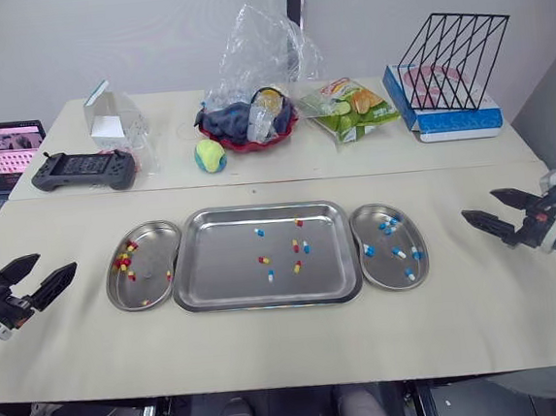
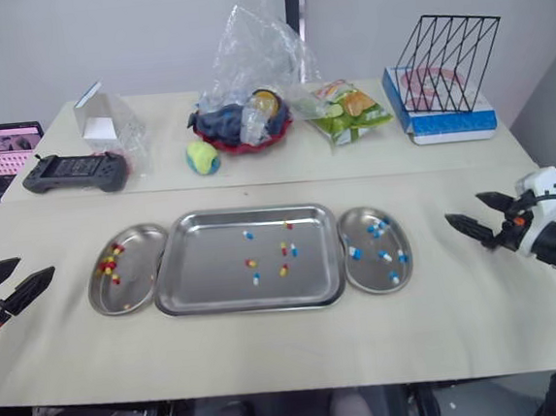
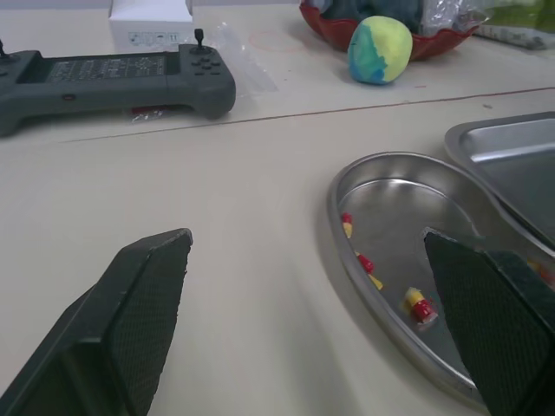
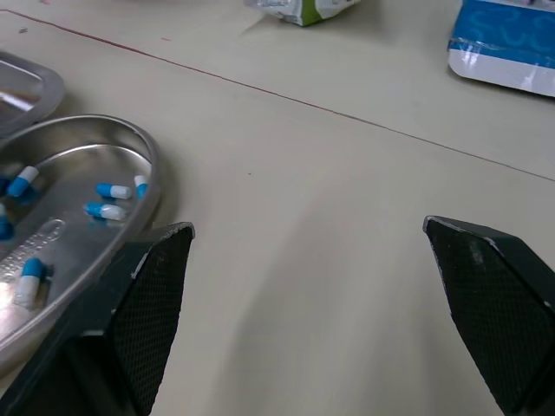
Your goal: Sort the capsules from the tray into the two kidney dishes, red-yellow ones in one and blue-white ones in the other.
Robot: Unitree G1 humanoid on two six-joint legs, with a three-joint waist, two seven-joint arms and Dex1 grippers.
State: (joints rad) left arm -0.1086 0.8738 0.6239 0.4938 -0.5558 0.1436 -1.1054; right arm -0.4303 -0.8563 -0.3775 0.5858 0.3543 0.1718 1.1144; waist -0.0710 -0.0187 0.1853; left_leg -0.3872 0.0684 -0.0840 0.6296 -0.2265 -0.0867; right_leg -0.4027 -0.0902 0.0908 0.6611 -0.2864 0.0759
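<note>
L gripper [image 1: 55, 263] spread, empty; tray [image 1: 219, 260] long axis runs L-R.

Left gripper [image 3: 303, 236]: jaws wide apart, nothing between them, low over the table; one finger [image 3: 143, 321] over bare tabletop, the other in front of the dish's rim.
Kidney dish [image 3: 395, 186]: steel, just beside the tray, a few red-yellow capsules [image 3: 417, 306] scattered on its floor.
Tray [image 3: 512, 143]: steel, one rounded corner in sight.
Table [image 3: 217, 191]: pale, crossed by a thin reddish line.
Controller [image 3: 104, 78]: dark grey, flat beyond that line, well apart from the dish.
White box [image 3: 149, 19]: behind the controller, clear plastic wrap [image 3: 238, 65] beside it.
Ball [image 3: 379, 49]: yellow, green and blue, just in front of a red bowl [image 3: 438, 43].
</note>
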